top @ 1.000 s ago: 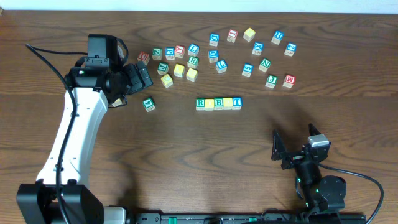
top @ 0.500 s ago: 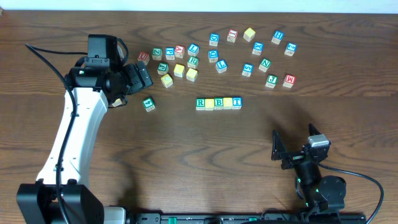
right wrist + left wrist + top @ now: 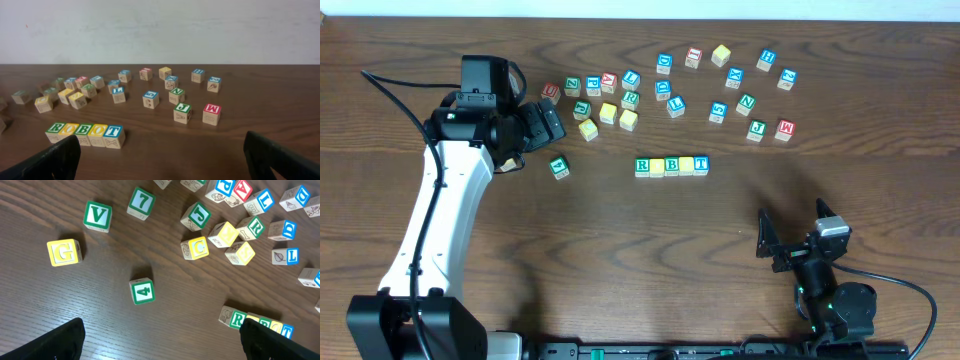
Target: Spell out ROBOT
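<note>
A dark wooden tabletop seen from above, with my two arms on it. Near the middle, five letter blocks sit touching in a straight row. From my right wrist camera the row reads R, O, B, O, T: green R, yellow O, green B, yellow O, blue T.

My left end effector hangs over the left side of the tabletop, at the left edge of a scatter of loose blocks beyond the row. Its fingers are spread wide and nothing is between them. Its wrist camera looks down on a green 4 block standing alone, with a yellow G block to that block's left in this view, and the end of the word row at the lower right.

My right end effector is raised at the near right of the tabletop, well apart from the row. Its fingers are also spread wide and hold nothing. Ahead of it, a green J block and a red M block stand side by side.
</note>
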Controlling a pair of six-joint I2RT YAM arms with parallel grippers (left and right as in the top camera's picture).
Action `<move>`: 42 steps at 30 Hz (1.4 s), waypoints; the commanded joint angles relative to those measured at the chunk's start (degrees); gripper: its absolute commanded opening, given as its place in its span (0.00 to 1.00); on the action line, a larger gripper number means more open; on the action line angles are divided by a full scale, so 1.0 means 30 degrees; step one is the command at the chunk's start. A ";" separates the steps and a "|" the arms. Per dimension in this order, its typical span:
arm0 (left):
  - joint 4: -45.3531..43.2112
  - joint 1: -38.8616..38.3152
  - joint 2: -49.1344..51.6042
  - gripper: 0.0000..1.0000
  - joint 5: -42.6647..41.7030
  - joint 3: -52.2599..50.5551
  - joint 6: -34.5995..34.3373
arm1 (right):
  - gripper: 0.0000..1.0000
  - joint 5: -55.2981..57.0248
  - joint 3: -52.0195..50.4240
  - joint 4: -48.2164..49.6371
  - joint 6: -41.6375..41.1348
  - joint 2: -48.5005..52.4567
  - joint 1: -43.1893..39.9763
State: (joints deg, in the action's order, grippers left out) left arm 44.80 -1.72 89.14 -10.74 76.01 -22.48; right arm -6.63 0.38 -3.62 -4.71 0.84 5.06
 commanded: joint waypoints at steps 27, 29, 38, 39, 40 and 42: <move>-1.2211 -0.0503 -1.7201 0.98 0.1632 -1.5875 0.6783 | 0.99 -0.0189 -0.0022 -0.0029 0.0095 -0.0073 -0.0036; -1.2422 -0.0488 -1.8360 0.98 0.1763 -1.6830 0.6783 | 0.99 -0.0189 -0.0022 -0.0029 0.0095 -0.0073 -0.0036; -1.3784 -0.0488 -2.3088 0.98 0.1967 -2.1136 0.6790 | 0.99 -0.0197 -0.0022 -0.0029 0.0095 -0.0073 -0.0036; -1.4076 -0.0474 -2.3707 0.98 0.1974 -2.1682 0.6870 | 0.99 -0.0189 -0.0022 -0.0036 0.0095 -0.0073 -0.0036; -1.4324 -0.0423 -2.4225 0.98 0.1967 -2.2127 0.6943 | 0.99 -0.0197 -0.0022 -0.0036 0.0095 -0.0073 -0.0036; -1.4906 -0.0175 -2.5485 0.98 0.1960 -2.3139 0.6936 | 0.99 -0.0197 -0.0022 -0.0029 0.0095 -0.0073 -0.0036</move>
State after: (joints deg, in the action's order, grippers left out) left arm 1.80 -3.09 17.28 -5.61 9.91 -2.72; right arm -6.68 0.38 -3.57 -4.71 0.86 5.06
